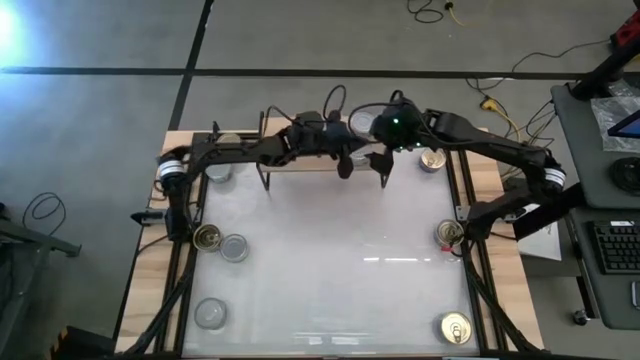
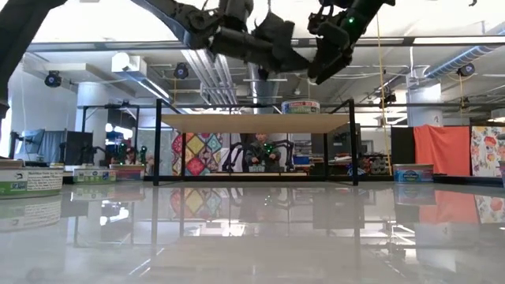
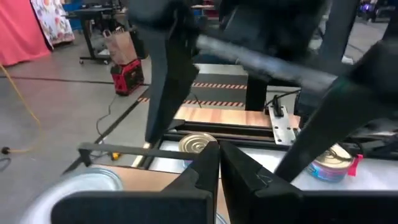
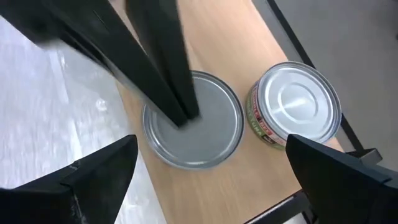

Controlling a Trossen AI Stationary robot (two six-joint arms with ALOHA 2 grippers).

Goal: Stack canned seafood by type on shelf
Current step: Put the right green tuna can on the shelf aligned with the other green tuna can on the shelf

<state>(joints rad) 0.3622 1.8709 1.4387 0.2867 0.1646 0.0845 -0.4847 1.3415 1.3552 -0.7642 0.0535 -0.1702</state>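
Canned seafood — short round metal tins, some with plain silver-grey lids, some with gold pull-ring lids — is seen spread over the glossy white tabletop (image 1: 330, 260) and on the shelf (image 2: 256, 123), a low rack with a light wooden board on thin black metal legs. In the right wrist view, two silver-lidded tins are shown just beside each other on the wooden board: a flat-lidded grey tin (image 4: 193, 121) and a tin with a ringed lid and red-and-green label (image 4: 295, 102). The right gripper (image 4: 211, 171) is held above them with its fingers spread wide, nothing grasped, the grey tin lying between them below. The left gripper (image 3: 219, 163) is clenched shut and empty over the shelf — its dark fingertips are in the air above the grey tin's lid.
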